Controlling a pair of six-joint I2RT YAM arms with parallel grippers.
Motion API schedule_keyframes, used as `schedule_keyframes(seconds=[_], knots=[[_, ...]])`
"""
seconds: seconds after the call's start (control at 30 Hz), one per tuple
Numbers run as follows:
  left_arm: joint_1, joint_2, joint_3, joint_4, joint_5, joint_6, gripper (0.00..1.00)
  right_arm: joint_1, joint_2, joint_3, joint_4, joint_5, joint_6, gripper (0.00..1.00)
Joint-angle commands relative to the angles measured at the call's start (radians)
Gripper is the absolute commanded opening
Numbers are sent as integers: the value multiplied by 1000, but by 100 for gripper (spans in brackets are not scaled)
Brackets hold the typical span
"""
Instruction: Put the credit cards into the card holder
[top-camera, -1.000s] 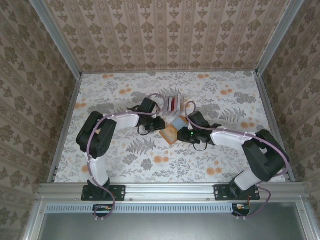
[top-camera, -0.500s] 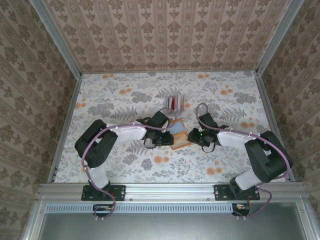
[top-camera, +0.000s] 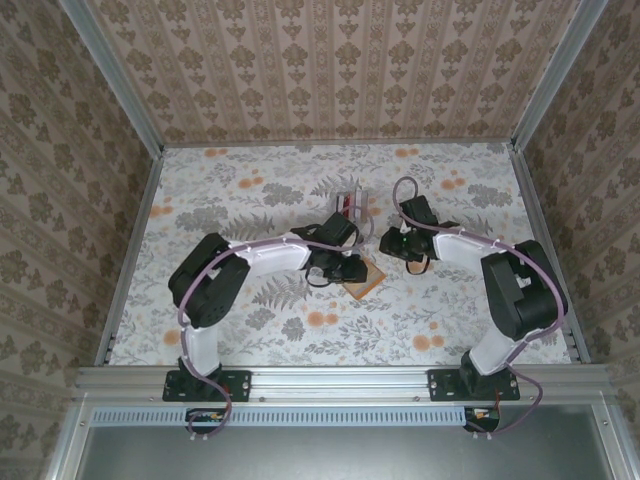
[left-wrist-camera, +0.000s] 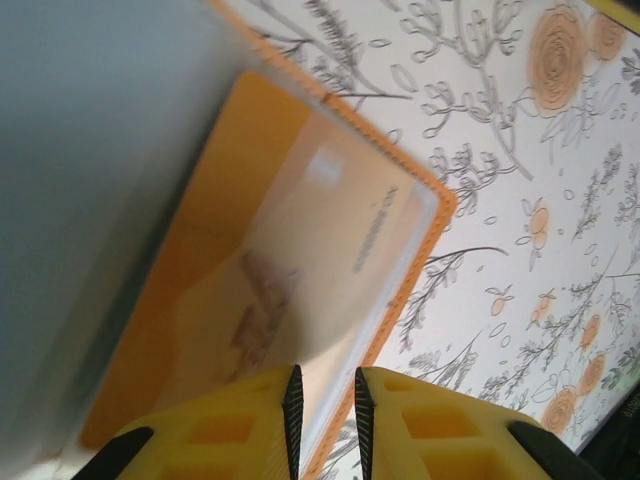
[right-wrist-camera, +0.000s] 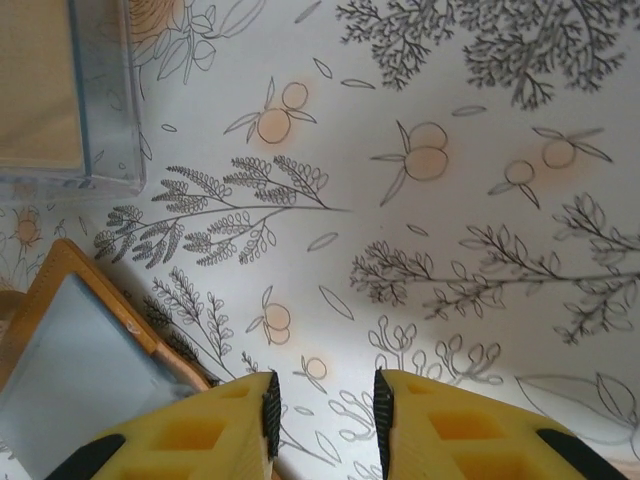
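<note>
The left gripper (left-wrist-camera: 325, 388), its yellow jaws drawn to a slit, sits at the edge of the flat orange folding card holder (left-wrist-camera: 250, 230), which lies open on the floral tabletop (left-wrist-camera: 520, 200). I cannot tell whether it pinches the pale card (left-wrist-camera: 330, 250) under the holder's clear pocket, and a pull could drag the light holder instead of seating the card. The right gripper (right-wrist-camera: 322, 395), jaws spread on nothing, hovers just beside the holder; the clear plastic rack (right-wrist-camera: 100, 100) crowds the holder's far side, with open tabletop elsewhere.

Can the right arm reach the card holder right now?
Probably yes: the right gripper hangs open close beside the card holder, with bare table between; the left gripper over it may crowd.
</note>
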Motion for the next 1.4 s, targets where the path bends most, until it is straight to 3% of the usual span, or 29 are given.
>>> schedule_keyframes(seconds=[0.0,0.23,0.57,0.73,1.37], knots=[[-17,26,71,-18,40,41,25,-6,14,43,-66,1,-52,33],[36,-45,112,-89,-12,97,26,-46,-28,113,-108,-11,-70,34],[302,-136,109,-122,0,141,29,-41,27,260,-71,-180,4,36],[382,-101,150,-125,18,157,30,-24,89,337,-74,-207,16,37],[417,171,384,-137,111,181,33,10,312,608,-182,-169,-4,42]])
